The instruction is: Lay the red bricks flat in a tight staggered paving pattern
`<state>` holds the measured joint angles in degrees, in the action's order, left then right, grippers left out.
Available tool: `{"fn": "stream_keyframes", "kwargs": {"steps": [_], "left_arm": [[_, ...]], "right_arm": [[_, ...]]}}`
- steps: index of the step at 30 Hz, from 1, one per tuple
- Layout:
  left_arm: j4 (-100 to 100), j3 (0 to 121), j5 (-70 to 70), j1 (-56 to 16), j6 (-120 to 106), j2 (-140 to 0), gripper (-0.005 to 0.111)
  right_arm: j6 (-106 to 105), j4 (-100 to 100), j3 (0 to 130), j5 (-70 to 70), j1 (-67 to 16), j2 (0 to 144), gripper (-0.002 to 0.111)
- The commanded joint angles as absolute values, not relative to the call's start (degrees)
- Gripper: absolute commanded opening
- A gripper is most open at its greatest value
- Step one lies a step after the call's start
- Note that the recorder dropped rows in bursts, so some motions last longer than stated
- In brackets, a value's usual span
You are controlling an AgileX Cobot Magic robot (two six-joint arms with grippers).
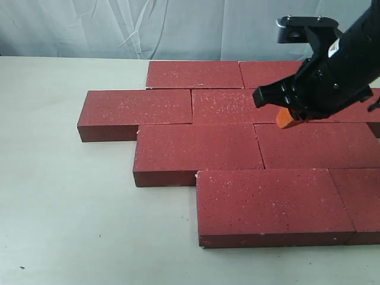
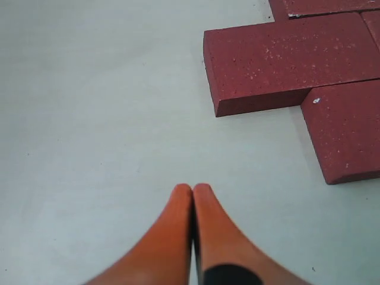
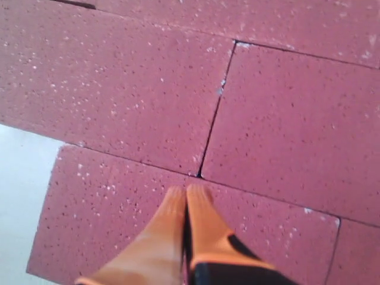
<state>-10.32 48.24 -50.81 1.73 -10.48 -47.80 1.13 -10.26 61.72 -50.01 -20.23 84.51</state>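
Observation:
Several dark red speckled bricks (image 1: 199, 146) lie flat on the table in staggered rows, edges touching. The nearest brick (image 1: 270, 200) juts toward the front. My right gripper (image 1: 285, 120) hangs over the middle rows, its orange fingers shut and empty. In the right wrist view the right gripper (image 3: 187, 190) points at a seam where three bricks (image 3: 119, 101) meet. My left gripper (image 2: 192, 187) is shut with nothing in it, over bare table short of the bricks' (image 2: 291, 59) left corner. The left gripper does not show in the exterior view.
The pale table (image 1: 65, 208) stretches bare to the left and front of the bricks. A white curtain (image 1: 119, 27) hangs behind the table. The right arm's black body (image 1: 332, 71) hides part of the back right bricks.

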Motion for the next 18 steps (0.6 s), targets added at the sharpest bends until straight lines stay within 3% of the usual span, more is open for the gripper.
{"fn": "stream_keyframes", "kwargs": {"steps": [1, 18], "left_arm": [[-10.66, 46.50, -50.45, 1.49, -9.99, -43.18, 0.000], [-10.66, 46.33, -52.30, 1.49, -9.99, -39.99, 0.000]], "right_arm": [[4.37, -6.72, 56.00, -49.16, -20.00, 77.29, -0.001], [18.26, 4.81, 45.40, -44.91, -20.00, 51.07, -0.001]]}}
